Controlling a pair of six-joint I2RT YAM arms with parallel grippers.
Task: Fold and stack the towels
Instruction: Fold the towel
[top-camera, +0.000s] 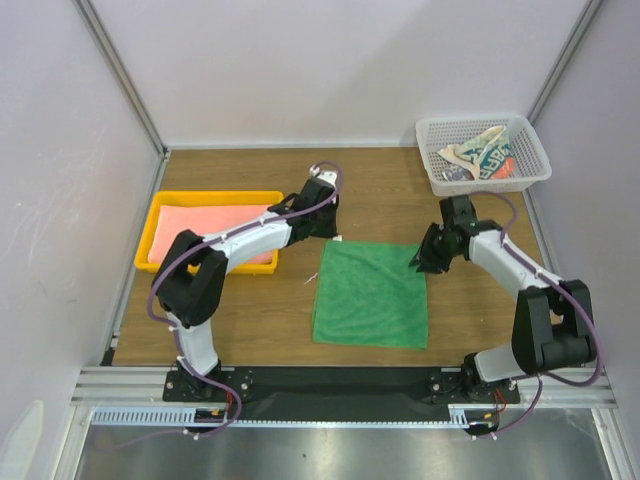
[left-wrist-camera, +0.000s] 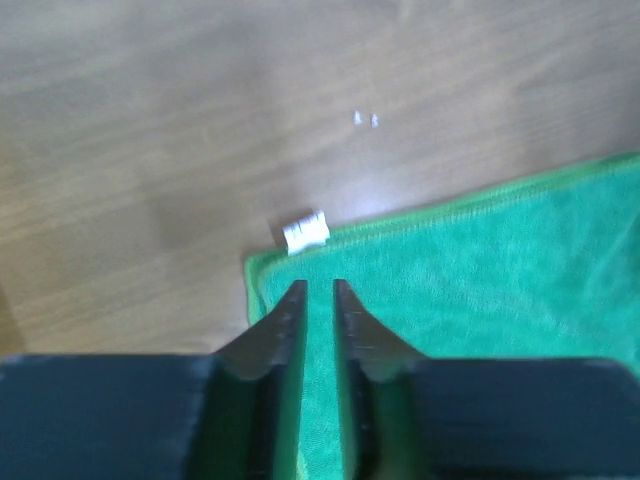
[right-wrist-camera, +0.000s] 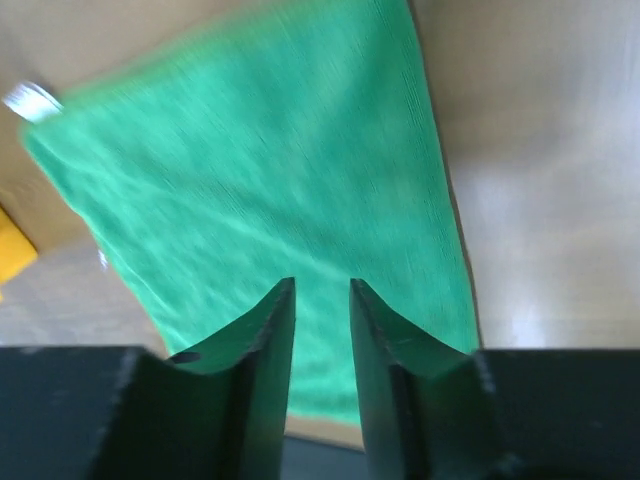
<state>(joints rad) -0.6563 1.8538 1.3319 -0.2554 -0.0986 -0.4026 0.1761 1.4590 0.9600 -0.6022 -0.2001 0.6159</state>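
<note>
The green towel (top-camera: 370, 295) lies flat in the middle of the wooden table. My left gripper (top-camera: 324, 236) hovers over its far left corner, jaws slightly apart and empty (left-wrist-camera: 320, 285), with green cloth (left-wrist-camera: 500, 270) and a white label (left-wrist-camera: 305, 232) below. My right gripper (top-camera: 425, 260) is at the far right corner, also open with nothing in it (right-wrist-camera: 322, 283), above the towel (right-wrist-camera: 270, 170). A salmon-pink towel (top-camera: 200, 225) lies in the yellow tray. The white-and-teal patterned towel (top-camera: 482, 155) lies crumpled in the basket.
The yellow tray (top-camera: 150, 235) stands at the left, partly under my left arm. The white mesh basket (top-camera: 530, 150) is at the back right corner. Grey walls close in the table on three sides.
</note>
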